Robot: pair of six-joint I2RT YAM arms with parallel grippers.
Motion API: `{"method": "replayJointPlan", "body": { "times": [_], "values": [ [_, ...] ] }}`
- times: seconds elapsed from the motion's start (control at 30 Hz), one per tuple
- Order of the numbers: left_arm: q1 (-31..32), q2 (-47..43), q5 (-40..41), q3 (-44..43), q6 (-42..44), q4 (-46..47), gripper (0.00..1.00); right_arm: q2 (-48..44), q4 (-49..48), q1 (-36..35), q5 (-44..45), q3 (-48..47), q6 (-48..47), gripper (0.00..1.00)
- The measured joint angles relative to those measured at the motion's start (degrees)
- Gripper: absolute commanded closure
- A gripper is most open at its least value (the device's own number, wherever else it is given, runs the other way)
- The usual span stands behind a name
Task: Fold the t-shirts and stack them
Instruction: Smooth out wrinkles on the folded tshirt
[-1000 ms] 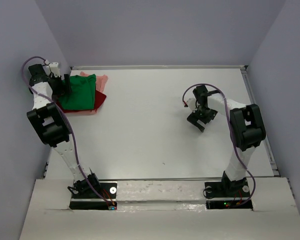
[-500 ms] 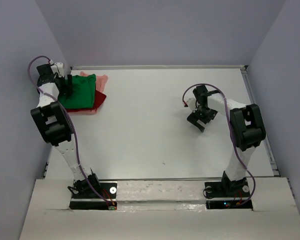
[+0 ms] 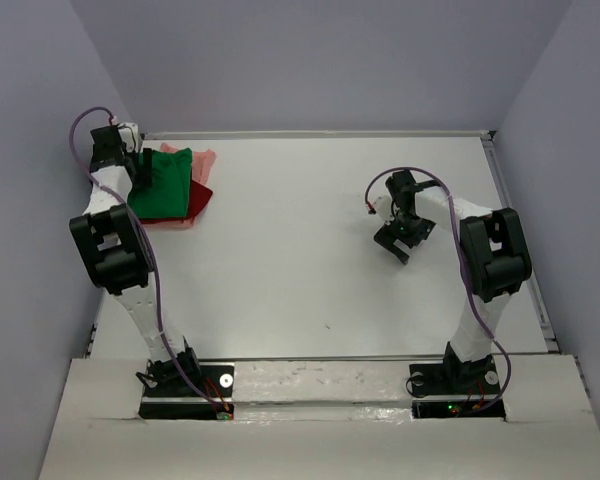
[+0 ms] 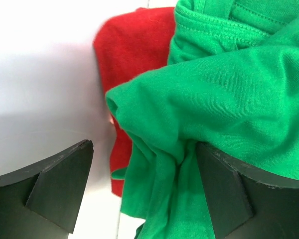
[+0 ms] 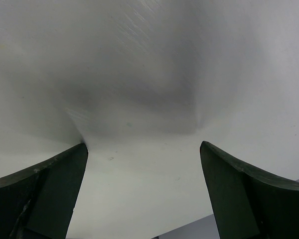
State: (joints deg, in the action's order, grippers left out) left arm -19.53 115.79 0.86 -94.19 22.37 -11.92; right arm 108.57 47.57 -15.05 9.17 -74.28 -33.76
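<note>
Top external shows the green t-shirt (image 3: 163,188) lying long near-to-far, the left hand (image 3: 139,169) spread wide at its edge.

The left arm (image 3: 108,250) and right arm (image 3: 493,255) are each built of white tubular links between bulky black joint housings. A thin purple cable (image 3: 150,290) runs along each. The black base mounts (image 3: 185,378) show small coloured lights. The left tool (image 3: 142,170) and right tool (image 3: 398,245) have matte black, wedge-shaped fingers (image 4: 60,184).
</note>
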Motion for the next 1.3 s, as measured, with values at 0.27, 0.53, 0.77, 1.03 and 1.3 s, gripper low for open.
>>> {"method": "replayJointPlan", "body": {
  "times": [0.27, 0.53, 0.77, 1.03, 1.3],
  "values": [
    [1.07, -7.13, 0.92, -0.09, 0.68, -2.03, 0.03, -1.90, 0.00, 0.00, -0.85, 0.24, 0.04, 0.00],
    [1.09, -14.03, -15.32, -4.37, -0.66, -7.37, 0.03, -3.80, 0.00, 0.00, -1.92, 0.24, 0.20, 0.00],
    [1.14, -8.41, -26.75, -9.16, -2.93, -12.11, 0.05, -3.89, -0.02, 0.00, -1.99, 0.31, 0.20, 0.00],
    [-0.39, 0.74, -40.94, -11.58, -5.86, -15.50, 0.07, -3.91, 0.00, 0.00, -1.92, 1.31, 0.20, 0.00],
    [-6.19, 0.72, -58.16, -5.38, -13.29, -8.37, 0.08, -3.89, 0.00, 0.00, -1.86, 1.31, 0.20, 0.00]
  ]
}}
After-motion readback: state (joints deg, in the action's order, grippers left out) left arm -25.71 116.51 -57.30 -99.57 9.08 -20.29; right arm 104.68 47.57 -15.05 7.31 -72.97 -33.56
